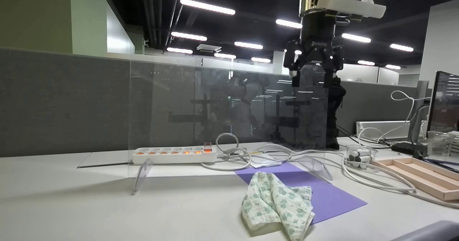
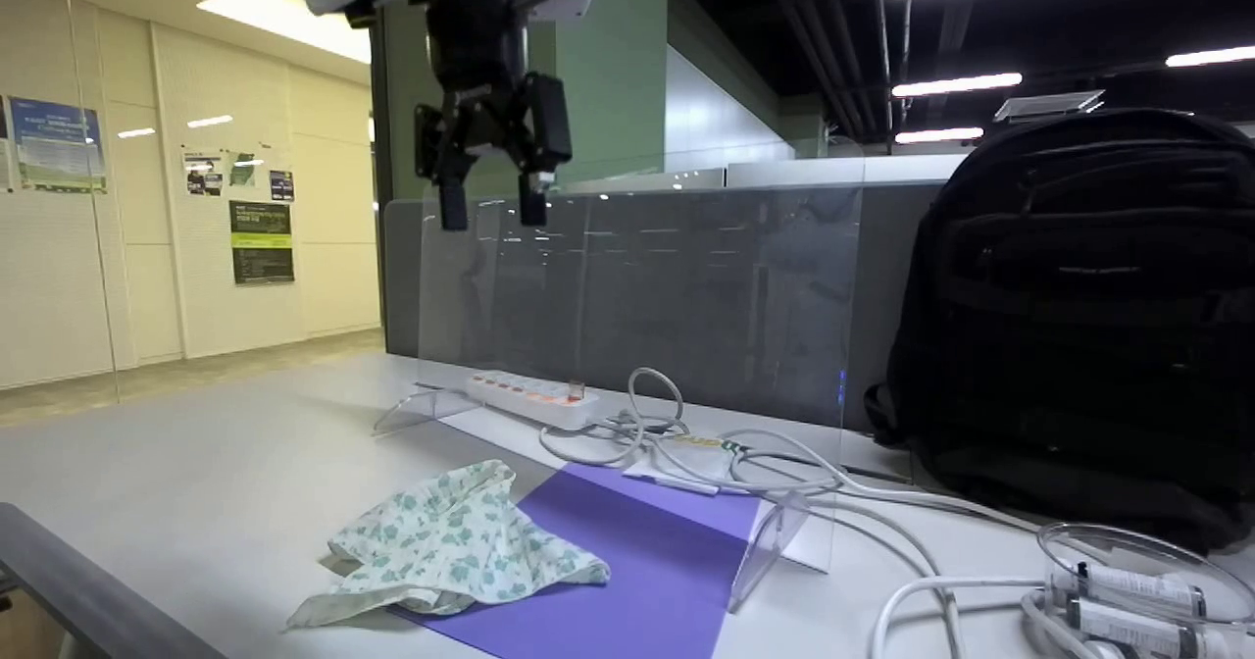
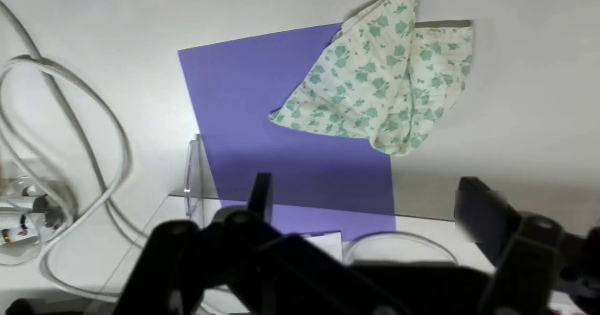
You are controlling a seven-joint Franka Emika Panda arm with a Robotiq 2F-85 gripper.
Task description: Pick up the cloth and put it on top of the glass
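Note:
The cloth [image 1: 279, 205], white with a green leaf print, lies crumpled partly on a purple sheet [image 1: 337, 203]. It shows in both exterior views [image 2: 456, 546] and at the top of the wrist view [image 3: 370, 80]. The only large glass-like thing is a clear upright panel [image 1: 229, 112] on clear feet, behind the cloth in an exterior view [image 2: 647, 286]; one foot [image 3: 192, 179] shows in the wrist view. My gripper [image 1: 312, 81] is open, empty and pointing down, high above the table, near the panel's top edge level. It also shows in an exterior view [image 2: 493, 210] and the wrist view [image 3: 368, 188].
A white power strip [image 1: 175, 156] and looped white cables [image 2: 677, 443] lie behind the panel. A clear bowl with small bottles [image 1: 359, 156] and a wooden tray [image 1: 423, 176] stand at the side. A black backpack [image 2: 1088, 326] stands against the grey partition [image 1: 61, 104].

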